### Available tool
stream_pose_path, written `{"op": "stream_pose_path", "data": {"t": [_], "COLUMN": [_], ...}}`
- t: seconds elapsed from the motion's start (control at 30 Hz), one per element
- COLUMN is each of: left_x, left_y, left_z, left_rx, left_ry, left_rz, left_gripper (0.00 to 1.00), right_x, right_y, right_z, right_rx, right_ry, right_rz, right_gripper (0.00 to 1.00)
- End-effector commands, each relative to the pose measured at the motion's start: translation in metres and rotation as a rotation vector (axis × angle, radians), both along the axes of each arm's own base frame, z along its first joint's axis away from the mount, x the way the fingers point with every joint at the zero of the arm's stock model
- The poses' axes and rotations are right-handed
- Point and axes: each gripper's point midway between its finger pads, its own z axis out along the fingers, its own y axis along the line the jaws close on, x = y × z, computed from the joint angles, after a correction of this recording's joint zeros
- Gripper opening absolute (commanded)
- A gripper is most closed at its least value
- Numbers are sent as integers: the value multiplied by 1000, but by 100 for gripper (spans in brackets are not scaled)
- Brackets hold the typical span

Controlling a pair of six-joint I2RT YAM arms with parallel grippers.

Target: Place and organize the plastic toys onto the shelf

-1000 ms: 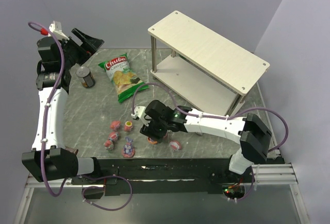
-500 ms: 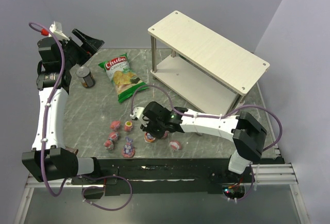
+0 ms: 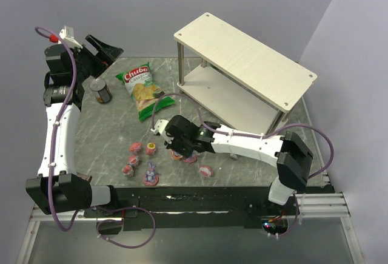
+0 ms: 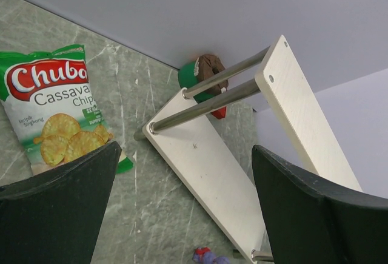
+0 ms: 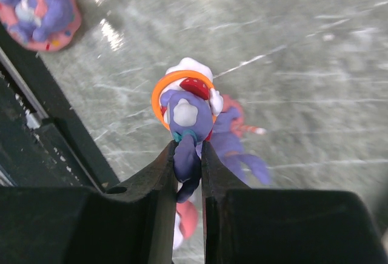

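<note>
My right gripper (image 3: 178, 150) (image 5: 188, 150) is shut on the ear of a purple bunny-eared toy (image 5: 185, 109) with an orange ring, and holds it just above the table. Another purple toy (image 5: 235, 145) lies under it. Several more toys lie on the near left of the table, among them a pink one (image 3: 135, 148), a yellow-topped one (image 3: 150, 148) and a purple one (image 3: 150, 176). One pink-white toy (image 3: 207, 170) lies near my right arm. The shelf (image 3: 242, 64) stands at the back right, with both boards bare. My left gripper (image 3: 100, 48) (image 4: 182, 206) is open and raised at the far left.
A green chip bag (image 3: 142, 89) (image 4: 51, 106) and a dark can (image 3: 101, 91) lie at the back left. A green and brown object (image 4: 203, 73) sits behind the shelf's lower board (image 4: 212, 173). A black rail (image 3: 200, 200) runs along the near edge.
My right gripper has moved a little away from the near edge and closed on the purple toy. The left arm has not moved.
</note>
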Motion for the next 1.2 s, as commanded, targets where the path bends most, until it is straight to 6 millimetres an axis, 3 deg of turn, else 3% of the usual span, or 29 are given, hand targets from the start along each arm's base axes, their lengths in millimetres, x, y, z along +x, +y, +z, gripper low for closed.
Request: {"op": "stream_pose_path", "data": {"t": [0.0, 0.07, 0.27, 0.47, 0.53, 0.77, 0.9, 1.03, 1.13, 1.17], "left_x": [-1, -1, -4, -6, -6, -6, -8, -19, -39, -52], "left_y": [-2, -3, -12, -24, -29, -55, -69, -108, -151, -174], "left_z": [7, 4, 0, -9, -14, -20, -21, -30, -45, -51], "left_rx": [0, 13, 26, 25, 33, 57, 82, 115, 181, 225], "left_ry": [-41, -33, -43, -33, -28, -18, -29, -54, -99, -128], "left_rz": [-24, -35, -84, -129, -146, -218, -266, -404, -552, -624], "left_gripper": [96, 96, 96, 96, 96, 96, 96, 96, 96, 96], "right_x": [20, 27, 40, 52, 56, 63, 62, 61, 61, 59], "right_y": [-2, -7, -56, -127, -145, -189, -203, -204, -198, -193], "right_z": [60, 81, 105, 107, 118, 114, 114, 114, 119, 120], "right_rx": [43, 47, -57, -166, -134, -185, -179, -140, -95, -76], "right_ry": [-126, -164, -199, -191, -211, -222, -226, -210, -186, -168], "right_rz": [-61, -96, -218, -397, -439, -529, -562, -565, -563, -556], "right_gripper": [0, 0, 0, 0, 0, 0, 0, 0, 0, 0]}}
